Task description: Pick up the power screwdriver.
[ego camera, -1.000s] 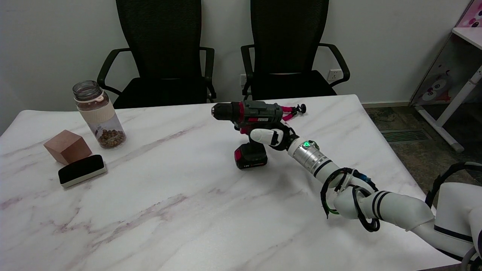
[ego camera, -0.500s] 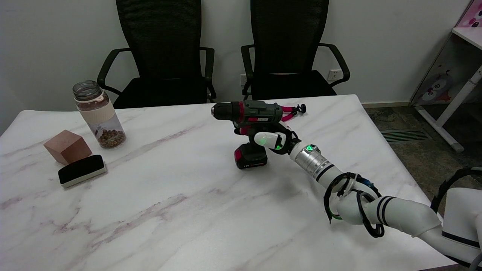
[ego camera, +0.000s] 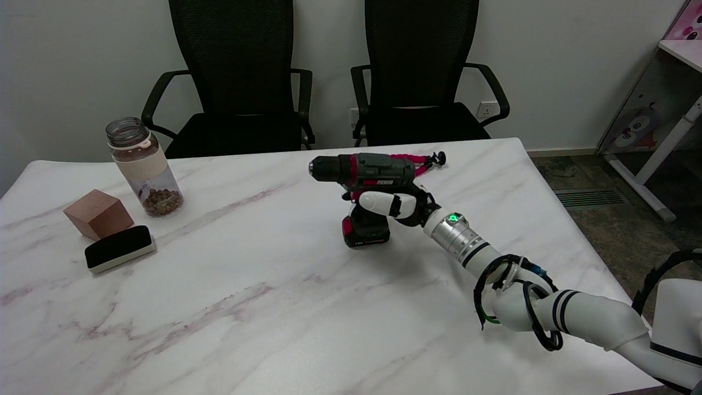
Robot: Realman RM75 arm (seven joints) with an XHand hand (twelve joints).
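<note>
We find the grey, black and red cordless power screwdriver (ego camera: 366, 178) standing upright on its battery base at the centre of the frame, chuck pointing toward frame left. The right robot hand (ego camera: 396, 204) reaches in from the lower right and is wrapped around the tool's grip below the motor housing, holding it. Whether the battery base has cleared the white marble-patterned bench (ego camera: 263, 307) we cannot tell.

We judge the tool rigid and fairly heavy, with weight low in the battery pack; the waisted handle is the correct hold, and it looks rubberised rather than slippery.

A pink-and-black flexible mini tripod (ego camera: 425, 161) lies just behind the tool, near the far bench edge. Open room lies toward the frame's lower centre. The clear jar with beige band (ego camera: 142, 166), brown cube (ego camera: 98, 213) and black-topped eraser block (ego camera: 119, 248) sit well apart at frame left.
</note>
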